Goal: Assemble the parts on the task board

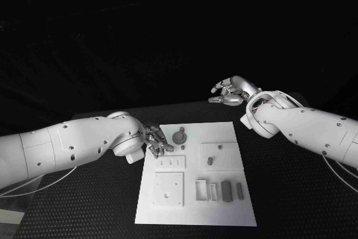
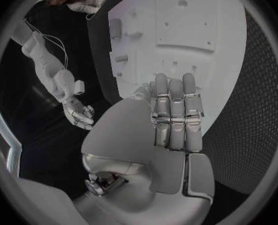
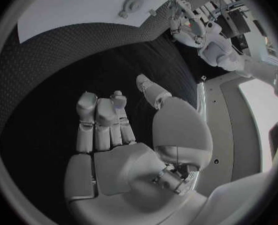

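On the black table (image 1: 298, 197) before you lies the white task board (image 1: 195, 210), its raised frames near the front edge empty, with grey parts beside them. Your left hand (image 1: 155, 140) rests at the board's far left corner beside a round part (image 1: 180, 137), fingers curled, most likely gripping something. Your right hand (image 1: 229, 91) hovers beyond the board, loosely spread and empty.

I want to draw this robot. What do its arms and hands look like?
Both arms are fat, smooth white shells dotted with small dark screw holes. The left hand and right hand are shiny silver metal with jointed fingers. Thin pale cables trail beside each arm.
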Available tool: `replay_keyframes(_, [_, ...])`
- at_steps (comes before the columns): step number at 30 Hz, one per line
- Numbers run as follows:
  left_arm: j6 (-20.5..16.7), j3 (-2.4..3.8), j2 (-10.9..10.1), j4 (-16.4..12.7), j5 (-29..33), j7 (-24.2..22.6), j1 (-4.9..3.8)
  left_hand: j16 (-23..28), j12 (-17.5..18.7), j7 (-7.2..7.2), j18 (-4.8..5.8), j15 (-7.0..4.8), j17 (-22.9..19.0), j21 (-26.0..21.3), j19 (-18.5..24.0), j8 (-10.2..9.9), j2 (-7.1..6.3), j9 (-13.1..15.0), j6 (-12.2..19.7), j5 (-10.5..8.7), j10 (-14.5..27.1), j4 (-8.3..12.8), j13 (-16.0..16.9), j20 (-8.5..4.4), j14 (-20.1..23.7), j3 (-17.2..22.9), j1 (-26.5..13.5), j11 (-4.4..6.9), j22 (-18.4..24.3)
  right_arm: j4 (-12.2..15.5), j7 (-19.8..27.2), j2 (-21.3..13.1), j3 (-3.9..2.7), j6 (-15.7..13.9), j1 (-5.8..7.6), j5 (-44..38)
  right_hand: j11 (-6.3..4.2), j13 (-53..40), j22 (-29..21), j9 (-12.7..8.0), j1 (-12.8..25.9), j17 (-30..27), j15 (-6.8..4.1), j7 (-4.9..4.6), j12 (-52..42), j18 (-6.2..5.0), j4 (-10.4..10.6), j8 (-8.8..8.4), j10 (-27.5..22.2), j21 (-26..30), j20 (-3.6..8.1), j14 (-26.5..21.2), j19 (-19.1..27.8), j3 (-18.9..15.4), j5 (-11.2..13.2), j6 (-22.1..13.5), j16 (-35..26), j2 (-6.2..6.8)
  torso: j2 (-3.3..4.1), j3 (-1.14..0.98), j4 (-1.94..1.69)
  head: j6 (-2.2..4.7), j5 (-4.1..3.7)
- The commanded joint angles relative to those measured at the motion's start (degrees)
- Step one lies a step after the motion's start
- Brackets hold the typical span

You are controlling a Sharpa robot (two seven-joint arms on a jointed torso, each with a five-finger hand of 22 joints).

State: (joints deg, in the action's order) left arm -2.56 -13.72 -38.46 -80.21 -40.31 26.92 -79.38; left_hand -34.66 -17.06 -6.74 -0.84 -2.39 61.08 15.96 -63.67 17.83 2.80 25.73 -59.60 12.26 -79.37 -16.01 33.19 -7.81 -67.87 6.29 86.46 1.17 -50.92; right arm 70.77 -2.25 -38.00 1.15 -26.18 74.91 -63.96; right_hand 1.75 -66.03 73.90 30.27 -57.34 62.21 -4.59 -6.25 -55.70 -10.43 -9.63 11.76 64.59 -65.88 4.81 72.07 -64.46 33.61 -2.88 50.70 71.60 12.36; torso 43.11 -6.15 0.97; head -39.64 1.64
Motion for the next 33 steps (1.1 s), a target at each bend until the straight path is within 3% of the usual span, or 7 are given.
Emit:
replay_keyframes(1, [3.03,0.01,0.22,-0.43,-4.6,1.99,0.16,-1.73,-2.0,3.61,0.29,-0.54,0.71,1.18,-0.89,5.63,1.0,13.53,-3.18,0.04,-0.49,0.03,1.44,-0.61,-0.8,-0.12,0.12,0.71,-1.07,-0.52,1.58,0.19,-0.07,-0.46,-0.01,4.0,0.33,0.08,0.05,-0.07,-0.08,0.01,0.38,-2.41,-0.25,-4.57,0.17,-0.18,-0.21,0.28,-0.24,0.22,-0.18,-0.15,-0.19,-2.22,-0.08,-0.52,0.05,-0.02,0.03,-0.27,-0.1])
replay_keyframes(3, [3.67,0.01,0.34,-0.56,-4.75,2.07,0.28,-8.91,-10.93,4.06,0.04,-1.93,3.84,5.05,-1.09,6.77,1.79,18.23,-2.23,-0.46,1.88,0.06,9.21,-1.99,0.01,-0.55,0.2,1.93,-6.29,-0.64,1.57,0.24,-0.11,-0.3,0.0,4.01,0.34,0.11,0.06,-0.08,-0.09,0.02,0.39,-2.42,-0.29,-4.57,0.13,-0.2,-0.23,0.27,-0.24,0.21,-0.17,-0.23,-0.19,-2.26,-0.07,-0.57,0.04,-0.04,0.12,-0.47,-0.11])
replay_keyframes(7, [5.16,0.0,0.73,-0.47,-6.3,2.06,0.49,-18.5,-22.78,4.96,-0.54,-5.06,6.22,11.18,-3.85,6.58,1.56,21.76,-1.73,-0.51,2.67,-0.25,18.05,-4.15,-1.92,-0.52,0.21,3.2,-12.79,-0.74,1.46,0.34,-0.17,0.16,0.0,4.02,0.35,0.14,0.08,-0.1,-0.12,0.03,0.4,-2.43,-0.33,-4.57,0.07,-0.22,-0.25,0.27,-0.24,0.2,-0.15,-0.33,-0.19,-2.31,-0.05,-0.65,0.05,-0.08,0.19,-0.58,-0.18])
replay_keyframes(13, [5.65,0.0,1.46,-0.56,-11.03,3.05,0.85,-27.17,-32.96,5.52,-1.17,-8.01,6.41,15.83,-6.75,5.67,1.45,24.82,-2.24,0.95,4.76,-0.11,25.4,-6.32,-2.98,0.04,0.73,3.9,-17.6,-0.66,1.36,0.37,-0.21,0.59,0.01,4.02,0.37,0.2,0.1,-0.13,-0.16,0.05,0.41,-2.45,-0.4,-4.57,-0.02,-0.24,-0.29,0.27,-0.24,0.19,-0.12,-0.47,-0.2,-2.37,-0.03,-0.79,0.06,-0.04,0.1,-0.9,-0.4])
replay_keyframes(19, [5.32,0.01,1.72,0.11,-11.07,4.31,0.87,-30.37,-35.66,5.81,-1.24,-8.66,5.11,16.92,-7.52,5.03,1.49,26.72,-2.86,2.48,5.88,0.01,27.41,-7.04,-2.87,0.25,0.55,4.22,-19.13,-0.64,1.22,0.4,-0.21,1.02,0.01,4.01,0.38,0.26,0.13,-0.16,-0.21,0.07,0.43,-2.46,-0.47,-4.57,-0.11,-0.25,-0.32,0.26,-0.24,0.18,-0.1,-0.59,-0.2,-2.41,0.0,-0.94,0.01,-0.1,0.09,-1.2,-0.5])
replay_keyframes(29, [7.35,0.01,2.12,0.61,-8.2,4.35,0.88,-32.18,-36.07,6.32,-1.1,-8.91,3.16,17.06,-7.52,4.39,2.03,28.07,-4.52,2.11,5.56,-0.3,26.79,-7.36,-2.34,0.25,-1.18,4.71,-20.05,-0.52,0.97,0.39,-0.22,1.7,0.01,3.74,0.4,0.41,0.2,-0.22,-0.52,0.1,0.45,-2.48,-0.65,-4.57,-0.53,-0.25,-0.41,0.25,-0.23,0.13,-0.02,-0.84,-0.2,-2.46,0.04,-1.28,0.01,-0.06,0.08,-1.59,-0.68])
replay_keyframes(33, [8.61,0.01,2.28,0.97,-6.64,4.19,0.88,-32.93,-35.96,6.69,-1.01,-8.85,1.85,16.87,-7.35,4.15,3.31,28.7,-6.11,2.83,5.19,-0.28,26.02,-7.49,-2.1,-0.02,-3.1,5.09,-20.41,-0.52,0.88,0.4,-0.22,1.93,0.01,3.61,0.41,0.48,0.23,-0.24,-0.66,0.11,0.46,-2.49,-0.72,-4.57,-0.72,-0.23,-0.46,0.25,-0.24,0.1,0.02,-0.93,-0.2,-2.46,0.05,-1.42,-0.04,-0.04,0.03,-1.76,-0.72])
